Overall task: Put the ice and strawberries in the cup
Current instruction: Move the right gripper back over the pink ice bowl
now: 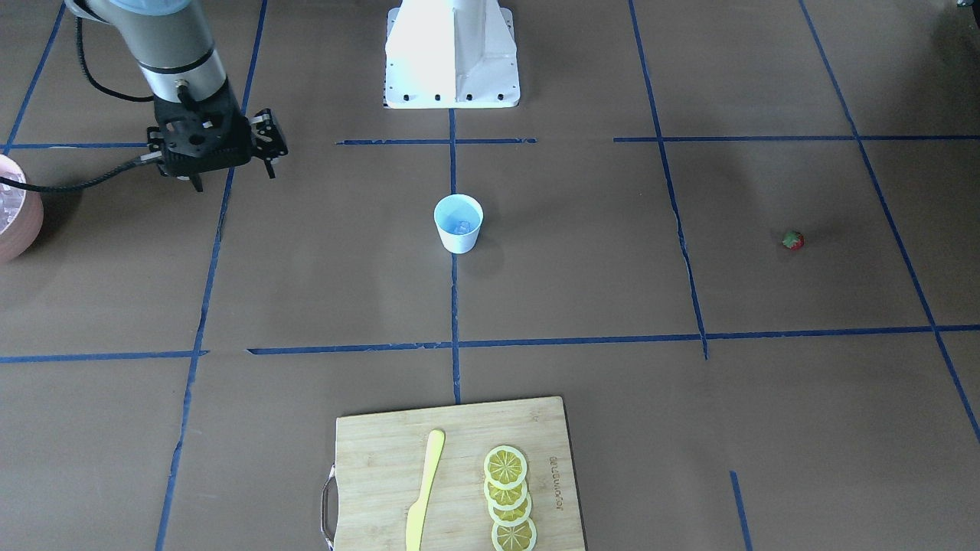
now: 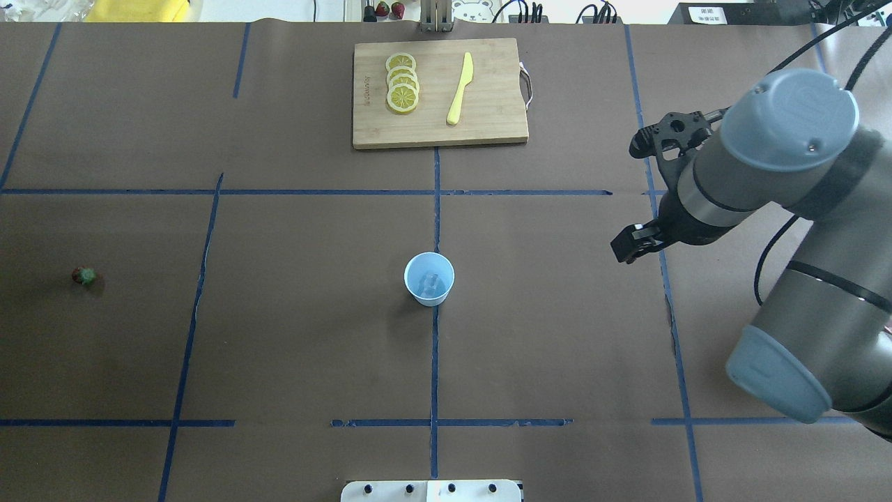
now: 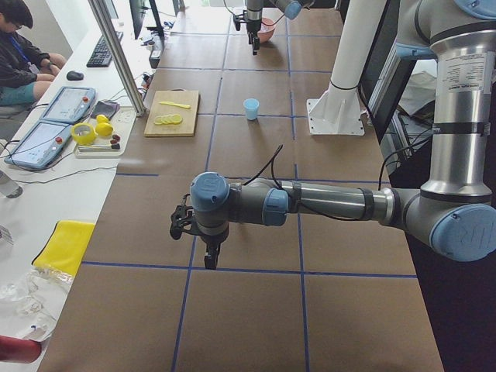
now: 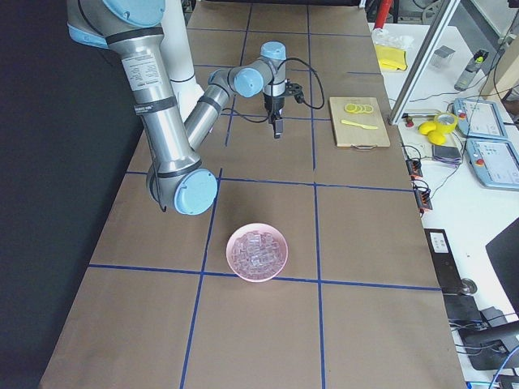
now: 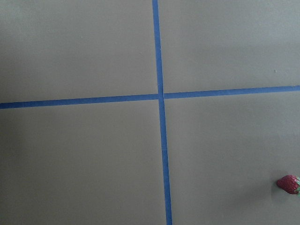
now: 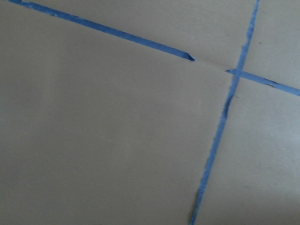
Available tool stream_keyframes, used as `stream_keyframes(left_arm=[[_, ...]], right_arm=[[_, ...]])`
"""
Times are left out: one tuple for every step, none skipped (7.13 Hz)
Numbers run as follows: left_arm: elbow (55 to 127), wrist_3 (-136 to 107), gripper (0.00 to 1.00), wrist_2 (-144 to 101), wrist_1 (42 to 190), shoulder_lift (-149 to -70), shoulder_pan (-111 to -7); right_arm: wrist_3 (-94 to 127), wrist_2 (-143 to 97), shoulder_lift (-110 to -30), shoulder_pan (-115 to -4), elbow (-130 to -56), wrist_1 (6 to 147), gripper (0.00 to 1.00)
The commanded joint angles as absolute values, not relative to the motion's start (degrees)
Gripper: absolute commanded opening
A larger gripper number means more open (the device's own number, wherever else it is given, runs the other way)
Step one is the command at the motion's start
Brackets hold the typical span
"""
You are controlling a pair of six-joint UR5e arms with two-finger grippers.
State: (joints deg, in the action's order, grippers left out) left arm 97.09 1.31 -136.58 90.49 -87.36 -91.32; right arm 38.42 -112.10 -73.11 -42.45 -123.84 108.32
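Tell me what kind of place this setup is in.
Most likely a robotics lab workcell, not a kitchen: a brown table gridded with blue tape, a robot arm by a white pedestal, and teach pendants near a seated person.

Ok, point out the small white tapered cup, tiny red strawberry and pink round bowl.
small white tapered cup [image 1: 458,239]: front-facing view, outer wall.
tiny red strawberry [image 1: 793,240]: front-facing view, red body.
pink round bowl [image 4: 256,279]: right-side view, near rim.

cutting board [image 1: 375,459] | lemon slices [image 1: 507,490], yellow knife [image 1: 426,482] on it | pink bowl [image 4: 258,276] well apart
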Motion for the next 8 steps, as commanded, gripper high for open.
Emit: stream_keyframes(left_arm=[[97.03,1.32,1.00,-136.58,90.53,-87.36,-91.32],[97.12,1.32,1.00,-136.58,90.53,-87.36,-91.32],[97.12,1.32,1.00,-136.58,90.53,-87.45,-91.32],[97.29,1.32,1.00,-136.58,90.53,-87.36,-91.32],[97.56,1.32,1.00,-136.58,90.53,-87.36,-91.32],[97.56,1.32,1.00,-136.58,90.53,-87.45,-91.32],[97.47,1.32,1.00,-136.58,90.53,-87.45,-91.32],[97.64,1.32,1.00,-136.58,90.53,-87.45,-91.32]], right_arm=[[28.96,-113.11,-81.27,-47.44,-127.26,108.28,0.99],[21.69,-113.64,-84.60,-51.12,-127.35,108.28,0.99],[13.44,-115.64,-88.73,-55.68,-127.09,108.19,0.99],[7.97,-117.67,-91.99,-59.29,-126.92,106.89,1.00],[5.65,-118.03,-95.68,-60.20,-125.96,103.05,1.00],[5.63,-119.26,-99.89,-60.73,-122.55,93.61,1.00],[5.97,-122.83,-103.24,-62.21,-116.86,81.77,0.99],[5.98,-124.61,-104.40,-64.14,-115.42,76.95,0.99]])
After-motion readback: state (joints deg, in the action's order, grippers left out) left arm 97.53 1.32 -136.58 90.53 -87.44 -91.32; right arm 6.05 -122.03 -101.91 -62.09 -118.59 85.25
